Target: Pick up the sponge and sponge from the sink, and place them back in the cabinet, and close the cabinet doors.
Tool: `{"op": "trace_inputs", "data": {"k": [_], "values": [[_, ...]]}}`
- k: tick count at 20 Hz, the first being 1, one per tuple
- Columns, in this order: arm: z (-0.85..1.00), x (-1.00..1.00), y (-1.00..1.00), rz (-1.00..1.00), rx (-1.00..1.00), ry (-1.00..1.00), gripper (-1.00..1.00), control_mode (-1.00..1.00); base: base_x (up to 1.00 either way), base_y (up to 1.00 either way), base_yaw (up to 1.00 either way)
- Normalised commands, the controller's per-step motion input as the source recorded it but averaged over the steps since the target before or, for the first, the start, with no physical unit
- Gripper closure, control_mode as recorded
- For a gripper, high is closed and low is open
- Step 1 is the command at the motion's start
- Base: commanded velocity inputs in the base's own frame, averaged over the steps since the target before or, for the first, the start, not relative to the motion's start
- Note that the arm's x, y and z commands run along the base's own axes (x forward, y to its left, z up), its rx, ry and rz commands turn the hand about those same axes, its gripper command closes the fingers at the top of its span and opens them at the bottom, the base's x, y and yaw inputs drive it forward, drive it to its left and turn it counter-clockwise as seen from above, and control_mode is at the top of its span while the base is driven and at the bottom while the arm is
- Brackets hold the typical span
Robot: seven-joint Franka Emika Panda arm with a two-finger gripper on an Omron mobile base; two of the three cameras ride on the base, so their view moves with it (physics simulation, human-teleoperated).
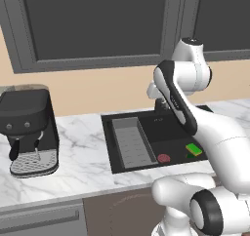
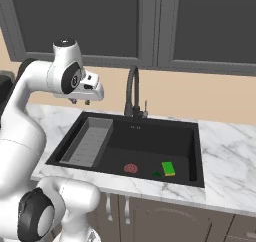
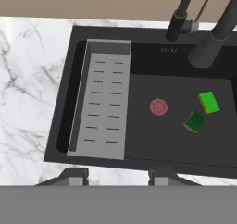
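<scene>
Pincer high over the sink, both sponges waiting on the basin floor

Left base view: the arm crosses the black sink (image 1: 146,120); one bright green sponge (image 1: 194,149) shows near the red drain disc (image 1: 164,158). Right base view: the pincer (image 2: 80,101) hangs empty above the basin's left rim, a brighter sponge (image 2: 168,168) and a darker sponge (image 2: 157,174) well away from it. Hand view: fingertips (image 3: 74,176) spread apart, holding nothing; two sponges, one drain disc, one ribbed tray (image 3: 104,105), one faucet (image 3: 183,12). Best to stay open, shift right past the faucet, then descend squarely onto one sponge.
</scene>
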Motion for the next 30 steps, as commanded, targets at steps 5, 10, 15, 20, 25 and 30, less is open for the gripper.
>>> {"op": "trace_inputs", "data": {"k": [5,10,15,20,25,30], "values": [[0.00,0.00,-0.11,0.01,0.00,0.00,-1.00,-1.00,0.00,0.00,0.00],[0.00,-0.04,-0.30,0.02,0.00,0.00,-1.00,-1.00,0.00,0.00,0.00],[-0.03,-0.08,-0.39,0.03,0.00,0.00,-1.00,-1.00,0.00,0.00,0.00],[-0.09,-0.10,-0.38,0.04,0.00,0.00,-1.00,-1.00,0.00,0.00,0.00],[-0.16,-0.09,-0.37,0.04,0.00,0.00,-1.00,-1.00,0.00,0.00,0.00],[-0.19,-0.05,-0.34,0.04,0.00,0.00,-1.00,-1.00,0.00,0.00,0.00]]}}
